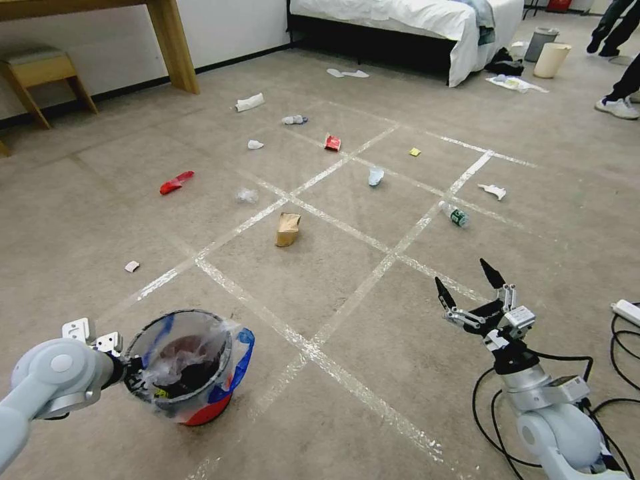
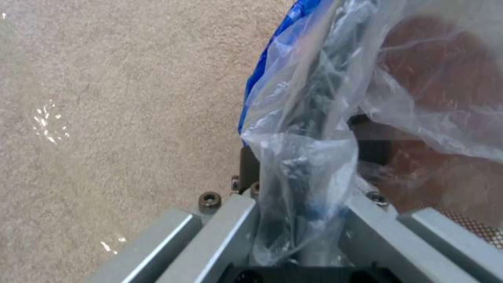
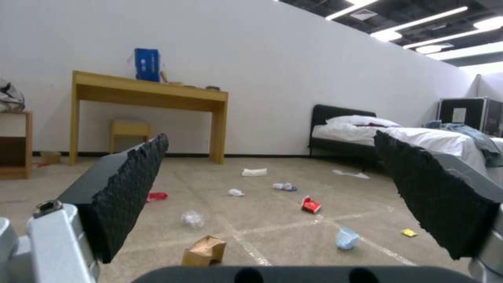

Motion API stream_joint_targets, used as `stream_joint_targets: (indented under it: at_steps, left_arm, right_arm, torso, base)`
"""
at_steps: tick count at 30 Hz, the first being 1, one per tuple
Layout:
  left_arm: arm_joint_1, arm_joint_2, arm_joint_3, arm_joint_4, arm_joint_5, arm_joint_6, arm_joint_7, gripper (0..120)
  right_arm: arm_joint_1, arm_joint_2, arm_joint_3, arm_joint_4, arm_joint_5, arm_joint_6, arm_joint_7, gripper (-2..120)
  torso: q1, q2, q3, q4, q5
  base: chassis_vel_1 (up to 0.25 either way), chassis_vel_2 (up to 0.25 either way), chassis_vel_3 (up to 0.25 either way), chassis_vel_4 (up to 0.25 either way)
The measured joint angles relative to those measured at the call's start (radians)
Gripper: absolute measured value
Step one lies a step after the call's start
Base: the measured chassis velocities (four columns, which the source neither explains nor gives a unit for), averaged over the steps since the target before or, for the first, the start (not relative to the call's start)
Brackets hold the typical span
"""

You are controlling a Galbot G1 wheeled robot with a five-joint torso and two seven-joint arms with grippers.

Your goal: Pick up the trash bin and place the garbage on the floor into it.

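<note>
The trash bin (image 1: 181, 373), red at the base and lined with a clear, blue-edged bag, is at the lower left of the head view. My left gripper (image 1: 131, 375) is shut on its near rim. In the left wrist view the left gripper (image 2: 309, 157) pinches rim and bag (image 2: 298, 118) together. My right gripper (image 1: 471, 285) hangs open and empty over the floor at the lower right, and the right wrist view shows its black pads (image 3: 131, 184) spread wide. Garbage lies ahead: a brown paper bag (image 1: 287, 229) (image 3: 204, 250), a red wrapper (image 1: 176, 182), a bottle (image 1: 455, 214) and a yellow scrap (image 1: 415, 152).
More litter dots the taped carpet: a second red wrapper (image 1: 332, 142), tissues (image 1: 255, 144), a pale cup (image 1: 376, 176). A desk leg (image 1: 175, 47) and a stool (image 1: 37, 77) stand far left, a bed (image 1: 413, 27) behind. A power strip (image 1: 627, 311) with cables lies right.
</note>
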Motion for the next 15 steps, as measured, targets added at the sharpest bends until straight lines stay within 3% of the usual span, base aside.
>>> stream_joint_targets:
  at_steps: [12, 15]
  left_arm:
    - [0.025, -0.021, -0.024, -0.031, -0.014, -0.002, -0.005, 0]
    - [0.056, -0.032, -0.086, -0.074, -0.056, 0.002, -0.019, 0]
  right_arm:
    - [-0.007, 0.004, 0.008, 0.006, 0.001, 0.000, 0.012, 100]
    - [-0.007, 0.013, 0.015, 0.016, 0.000, -0.009, 0.031, 100]
  torso:
    - [0.000, 0.000, 0.000, -0.0002, -0.0009]
    - [0.000, 0.000, 0.000, -0.0002, -0.0006]
  base:
    - [0.000, 0.000, 0.000, 0.000]
    - [0.000, 0.000, 0.000, 0.000]
